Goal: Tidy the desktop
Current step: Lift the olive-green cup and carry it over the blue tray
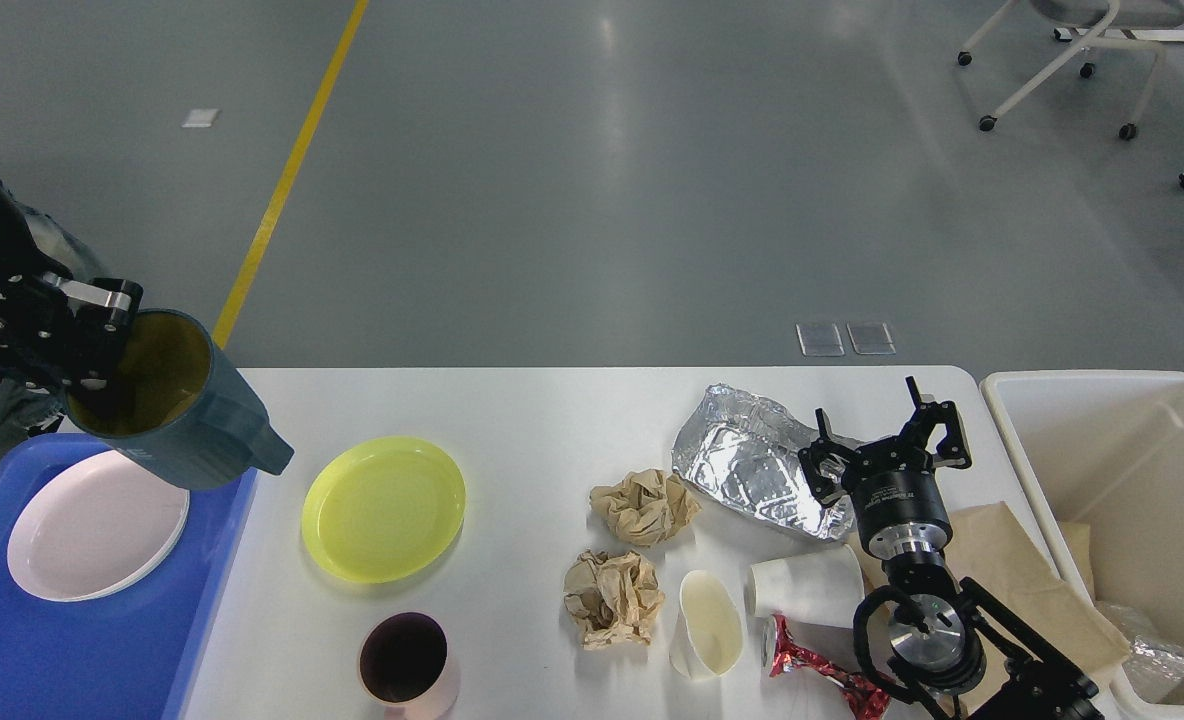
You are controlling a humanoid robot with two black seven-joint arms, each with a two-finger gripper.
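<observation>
The left gripper was clamped on the rim of a dark teal cup, one finger inside and one outside, holding it tilted above the blue tray. The tray sat at the left end of the desktop and already carried a white plate. The right gripper hovered with fingers spread and empty over the crumpled foil tray.

Progress was judged partial. Tableware remaining on the desktop: a yellow plate and a pink cup near the front edge. Waste remaining: two crumpled brown paper balls, two white paper cups on their sides, a red wrapper, a flat brown paper bag and the foil tray. The beige bin at the right end already held some paper and foil.

The desktop was white, smooth and slightly glossy, with rounded corners. Beyond it lay a grey polished floor with a yellow line, and a wheeled white chair base at upper right.
</observation>
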